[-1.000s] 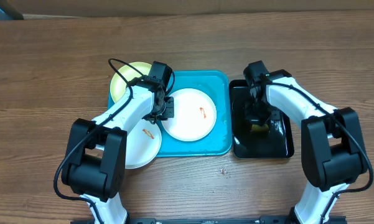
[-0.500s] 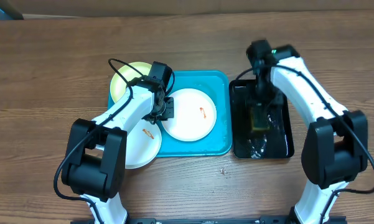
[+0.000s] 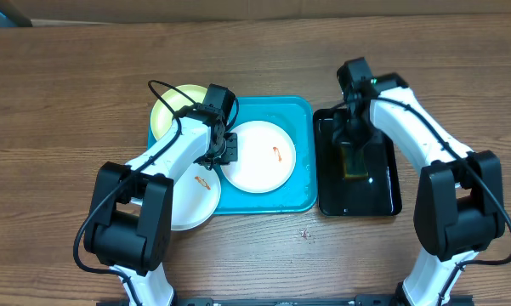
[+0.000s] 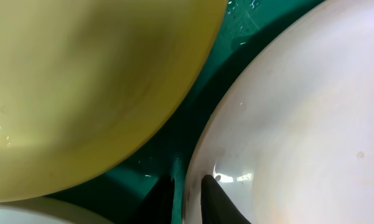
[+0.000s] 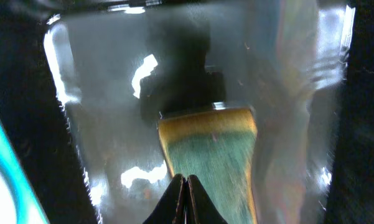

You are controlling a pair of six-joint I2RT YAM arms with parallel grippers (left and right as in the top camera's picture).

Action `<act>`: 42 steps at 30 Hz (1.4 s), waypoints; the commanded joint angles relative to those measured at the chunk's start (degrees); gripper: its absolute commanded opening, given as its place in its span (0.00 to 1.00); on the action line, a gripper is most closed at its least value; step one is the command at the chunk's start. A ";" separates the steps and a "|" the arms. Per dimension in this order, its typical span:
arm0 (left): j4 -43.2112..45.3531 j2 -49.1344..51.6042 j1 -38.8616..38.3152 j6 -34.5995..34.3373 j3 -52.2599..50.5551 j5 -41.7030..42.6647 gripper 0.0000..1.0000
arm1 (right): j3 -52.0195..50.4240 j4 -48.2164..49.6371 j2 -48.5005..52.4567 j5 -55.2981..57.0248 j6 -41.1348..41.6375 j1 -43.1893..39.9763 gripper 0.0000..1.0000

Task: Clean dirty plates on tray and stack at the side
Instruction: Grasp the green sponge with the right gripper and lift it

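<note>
Wetting step: my right gripper [image 5: 185,184] is shut and empty over the sponge [image 5: 215,149] in the black tray [image 3: 383,200], right of the turquoise tray [image 3: 272,202]. My left gripper [image 4: 187,188] pinches the rim of the white plate [image 4: 299,124] inside it. Next, I judge, the sponge must reach the smear [image 3: 278,154].

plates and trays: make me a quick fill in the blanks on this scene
The sponge sits in the tray coloured ___. The left gripper pinches the rim of a plate coloured ___. The count of orange smears showing is ___. On the right gripper the jaws are ___.
Missing: black; white; two; shut.
</note>
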 commanded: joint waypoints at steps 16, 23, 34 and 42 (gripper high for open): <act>0.20 0.46 -0.13 -0.37 -0.46 -0.11 0.18 | -7.41 12.07 -5.18 -0.04 -0.37 -0.26 0.22; 0.20 0.46 -0.13 -0.37 -0.46 -0.11 0.20 | 3.78 -2.93 -8.22 0.02 -0.33 -0.26 0.41; 0.20 0.46 -0.13 -0.37 -0.46 -0.09 0.23 | -3.28 -4.48 -8.28 3.02 0.11 -0.26 0.57; -0.02 0.46 -0.13 -0.37 -0.46 0.76 0.27 | -20.24 15.89 -8.26 3.02 0.13 -0.26 0.57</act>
